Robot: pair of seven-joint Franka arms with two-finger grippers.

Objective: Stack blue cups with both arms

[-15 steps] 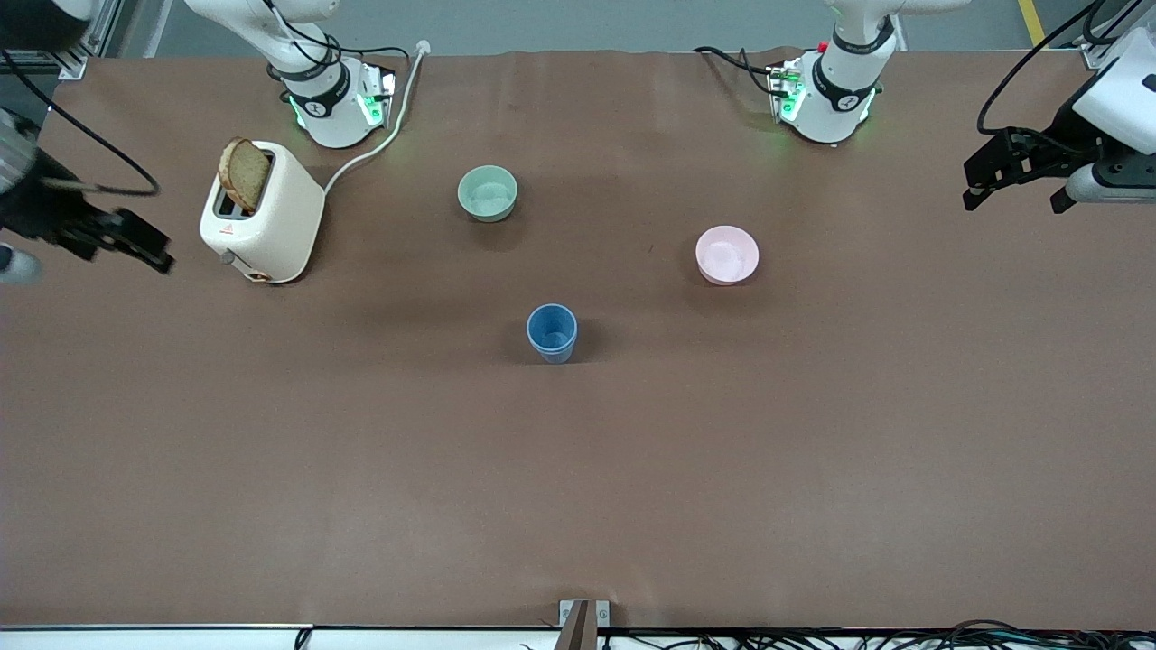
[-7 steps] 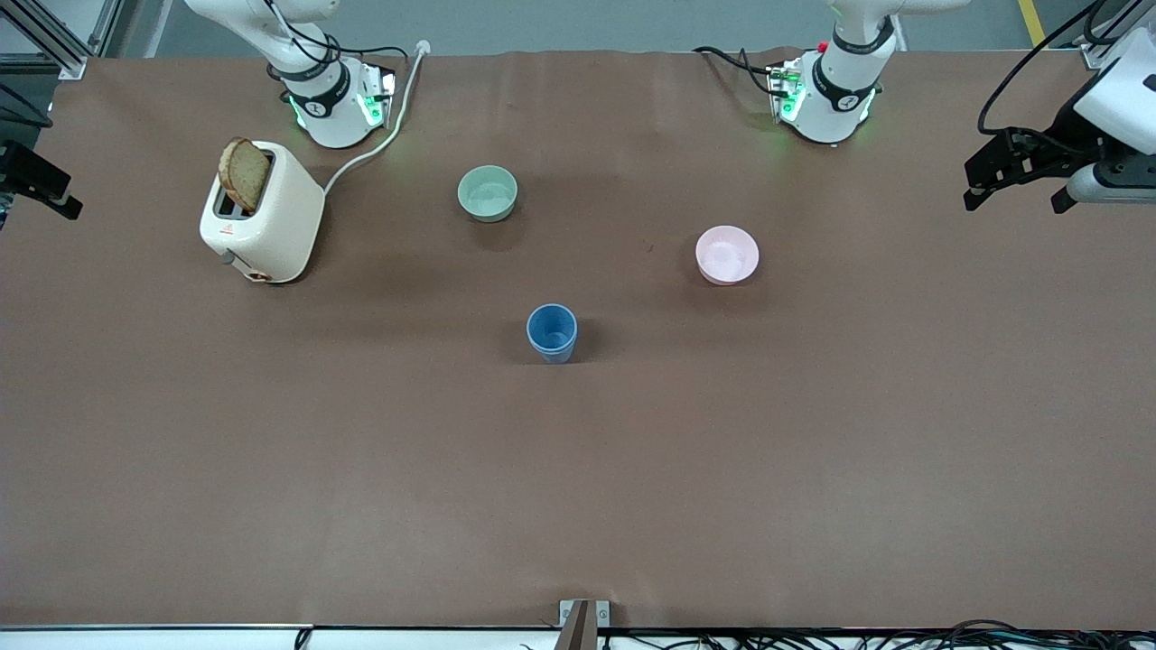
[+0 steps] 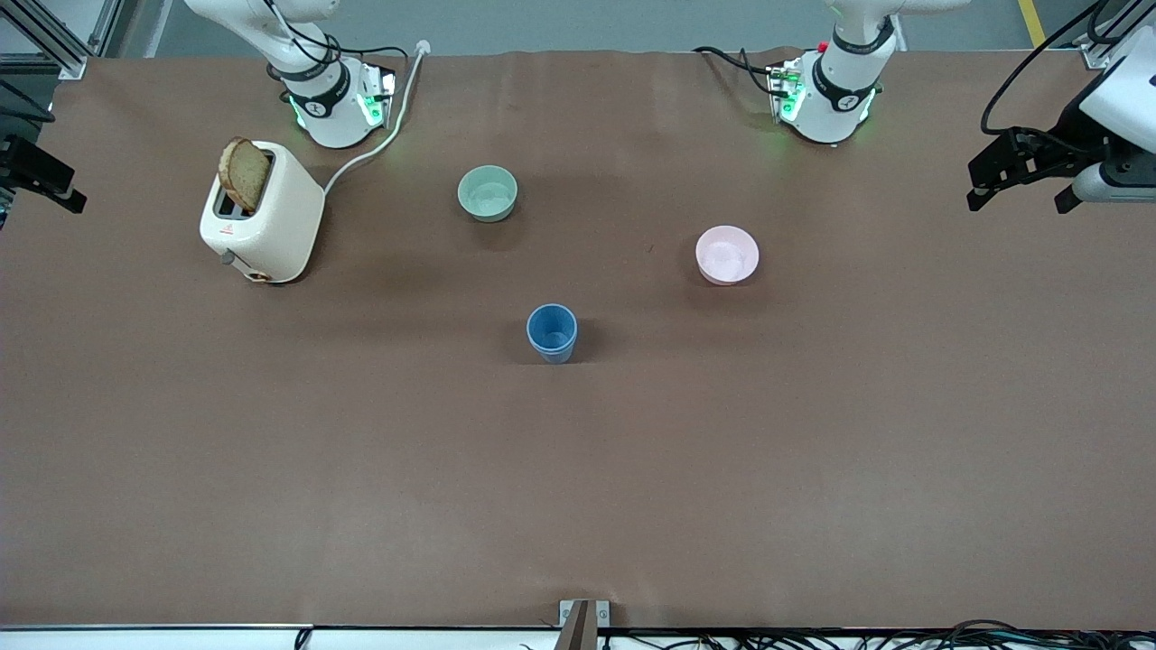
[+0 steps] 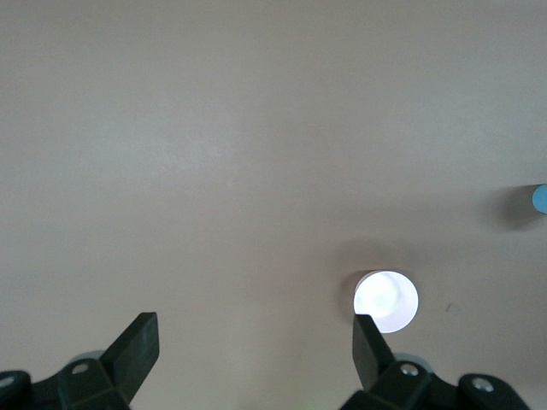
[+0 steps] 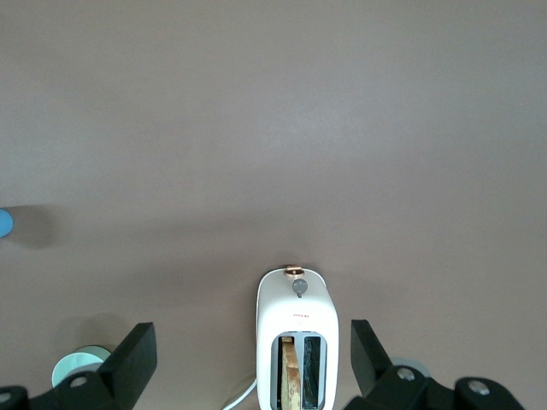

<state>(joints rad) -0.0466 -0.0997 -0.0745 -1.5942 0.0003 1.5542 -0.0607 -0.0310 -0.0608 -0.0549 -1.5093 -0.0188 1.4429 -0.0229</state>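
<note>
The blue cups (image 3: 552,332) stand upright at the table's middle as one blue shape, one seemingly nested in the other. A blue edge shows in the left wrist view (image 4: 540,198) and in the right wrist view (image 5: 4,224). My left gripper (image 3: 1019,199) hangs open and empty in the air over the left arm's end of the table, also seen in its wrist view (image 4: 254,333). My right gripper (image 3: 45,181) is at the right arm's end of the table, mostly cut off by the view's edge; its wrist view (image 5: 252,337) shows it open and empty, high over the toaster.
A white toaster (image 3: 264,223) with a slice of bread in it stands near the right arm's base, its cord running toward the base. A pale green bowl (image 3: 488,192) and a pink bowl (image 3: 727,255) stand farther from the front camera than the cups.
My right gripper has drawn away from beside the toaster out to the table's end. My left gripper has hardly moved. The cups and bowls have not moved.
</note>
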